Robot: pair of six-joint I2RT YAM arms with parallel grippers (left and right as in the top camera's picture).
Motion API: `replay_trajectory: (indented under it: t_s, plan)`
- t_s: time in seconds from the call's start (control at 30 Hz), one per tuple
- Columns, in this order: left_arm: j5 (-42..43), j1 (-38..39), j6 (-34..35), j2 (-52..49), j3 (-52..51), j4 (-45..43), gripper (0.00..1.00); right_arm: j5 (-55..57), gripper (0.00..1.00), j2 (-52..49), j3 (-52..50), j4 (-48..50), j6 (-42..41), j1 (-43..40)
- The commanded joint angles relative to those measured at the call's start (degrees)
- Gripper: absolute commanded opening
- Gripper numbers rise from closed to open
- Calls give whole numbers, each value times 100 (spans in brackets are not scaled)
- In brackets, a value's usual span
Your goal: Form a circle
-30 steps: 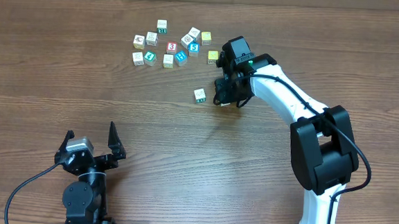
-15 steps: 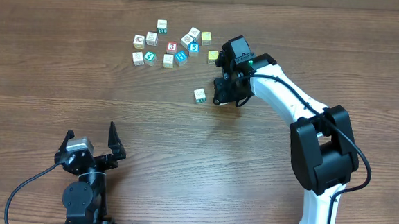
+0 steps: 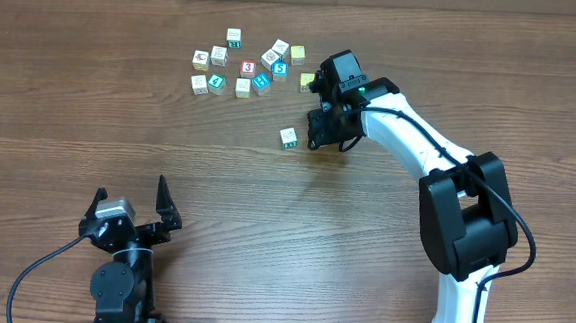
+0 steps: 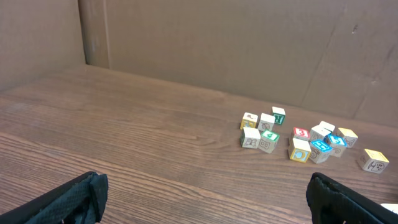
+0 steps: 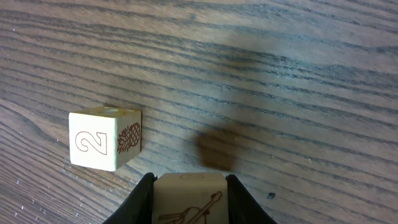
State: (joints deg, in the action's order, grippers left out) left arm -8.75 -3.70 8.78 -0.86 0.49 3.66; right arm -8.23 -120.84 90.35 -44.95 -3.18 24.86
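Our right tool (image 3: pixel 322 134) is narrowed onto a small cube (image 5: pixel 189 200), gripping it by two opposite sides. The right wrist view shows a brown line drawing on its face and a soft shadow on the tabletop (image 3: pixel 169 144) beyond it, so we judge the cube is carried just clear of the wood. Our left tool (image 3: pixel 130 198) stands wide and empty at the near edge, well apart from everything.

There is a loose group of white, blue-marked and yellow cubes toward the far side, beyond the right tool and to its left. Looser cubes (image 3: pixel 213 72) are scattered further left. A cube marked 2 (image 5: pixel 104 140) lies alone just beside the carried one, and a yellow cube (image 3: pixel 307 82) sits between the tool and the group.

To do this step well, we want the carried cube set down beside the 2 without nudging it. We lower it straight down next to the 2, so the cube lands touching or just beside its neighbour. We open only once it rests flat, then lift straight up so the fingers do not drag the cubes apart.
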Motion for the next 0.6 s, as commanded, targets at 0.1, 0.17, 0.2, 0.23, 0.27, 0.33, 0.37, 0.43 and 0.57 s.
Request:
replay_trajectory:
  t_s: [0.1, 0.17, 0.2, 0.23, 0.27, 0.33, 0.37, 0.43, 0.57]
  plan:
    - [46, 74, -109, 59, -22, -2, 99, -42, 23, -177, -39, 31, 26, 118]
    - [46, 74, -109, 59, -22, 0, 100, -42, 23, -273, -39, 39, 26, 131]
    - [46, 74, -109, 59, -22, 0, 99, -39, 23, -323, -39, 42, 26, 133]
    - [46, 74, -109, 59, -22, -2, 100, -42, 23, -350, -39, 50, 26, 133]
    - [46, 74, -109, 59, -22, 0, 100, -39, 23, -372, -39, 52, 26, 133]
    - [46, 74, -109, 59, -22, 0, 99, -42, 27, -398, -39, 61, 26, 133]
    - [46, 74, -109, 59, -22, -2, 100, -42, 28, -398, -39, 63, 26, 133]
    - [46, 74, -109, 59, -22, 0, 100, -42, 31, -398, -39, 68, 26, 133]
    - [46, 74, -109, 59, -22, 0, 99, -42, 43, -398, -39, 66, 26, 133]
